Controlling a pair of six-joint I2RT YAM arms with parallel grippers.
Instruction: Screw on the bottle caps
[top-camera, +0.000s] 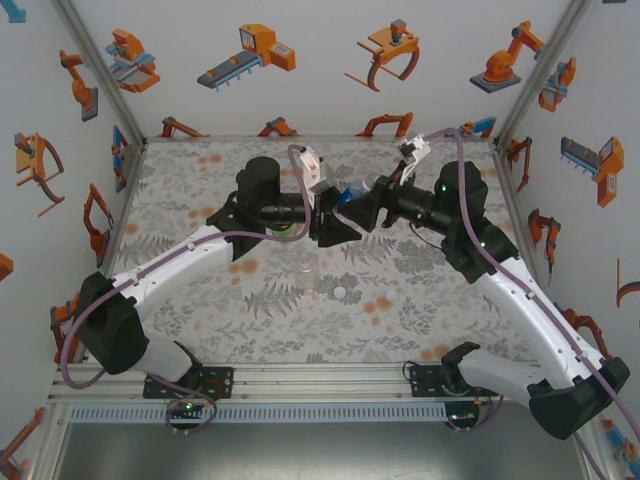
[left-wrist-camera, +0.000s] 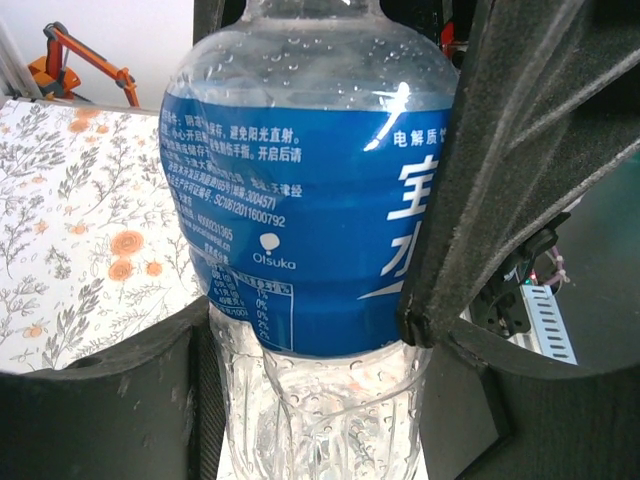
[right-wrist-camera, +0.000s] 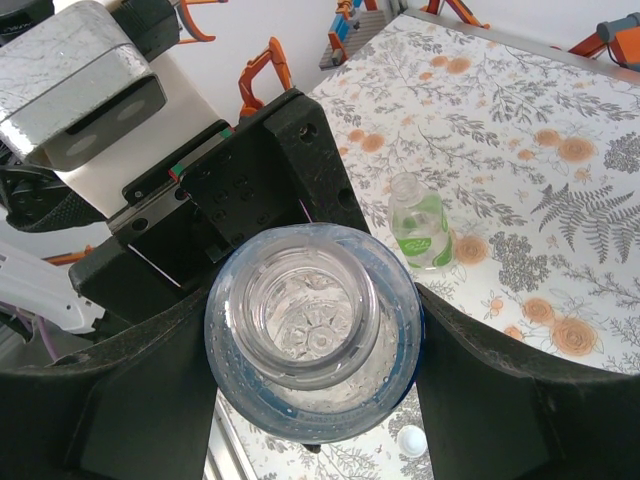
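Observation:
The blue-label bottle (left-wrist-camera: 300, 200) is held between both arms above the middle of the table (top-camera: 200, 290). My left gripper (left-wrist-camera: 320, 390) is shut on its clear ribbed lower part. My right gripper (right-wrist-camera: 315, 350) is shut on its shoulder, one black finger (left-wrist-camera: 500, 150) lying across the label. The bottle's mouth (right-wrist-camera: 305, 300) is open, with no cap on it. The green-tinted bottle (right-wrist-camera: 420, 228) stands uncapped on the table, and a clear bottle (top-camera: 307, 263) stands nearer the front. One white bottle cap (right-wrist-camera: 411, 440) lies on the cloth below the held bottle.
In the top view the two grippers meet at the table's centre (top-camera: 335, 212). The green-tinted bottle (top-camera: 285, 231) stands just beside the left wrist, and the white cap (top-camera: 338, 292) lies in front. Walls with printed robot pictures close in the back and sides.

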